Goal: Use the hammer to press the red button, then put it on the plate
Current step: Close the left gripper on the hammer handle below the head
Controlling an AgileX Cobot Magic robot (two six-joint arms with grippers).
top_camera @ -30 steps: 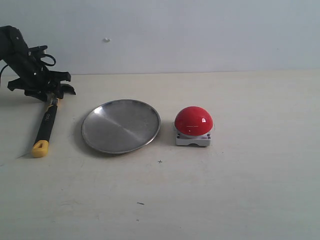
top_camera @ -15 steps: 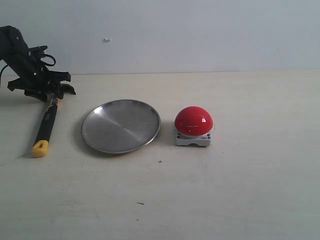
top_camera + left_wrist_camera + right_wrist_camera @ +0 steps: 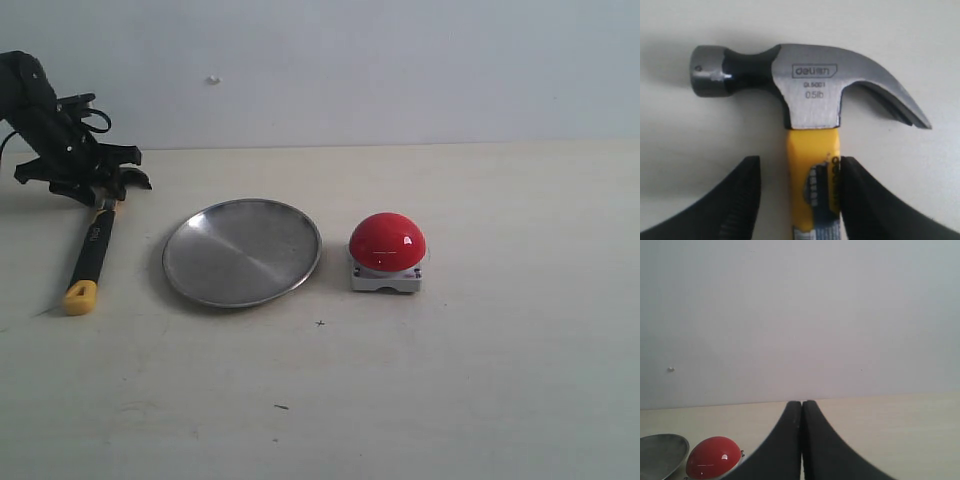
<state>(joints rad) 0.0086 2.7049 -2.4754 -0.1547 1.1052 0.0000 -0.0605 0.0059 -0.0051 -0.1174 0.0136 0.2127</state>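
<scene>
The hammer (image 3: 88, 255) lies flat on the table at the far left, its yellow end cap toward the front. My left gripper (image 3: 100, 192) hangs over its head end. In the left wrist view the silver metal head (image 3: 812, 100) lies past the fingertips, and my left gripper (image 3: 800, 165) is open astride the yellow neck: one finger touches it, the other stands a gap away. The silver plate (image 3: 242, 252) sits in the middle, with the red button (image 3: 387, 242) to its right. My right gripper (image 3: 801, 405) is shut on nothing, away from the button (image 3: 712, 457), and is out of the exterior view.
A pale wall rises behind the light table (image 3: 480, 380). The right wrist view shows part of the plate's rim (image 3: 660, 452) beside the button.
</scene>
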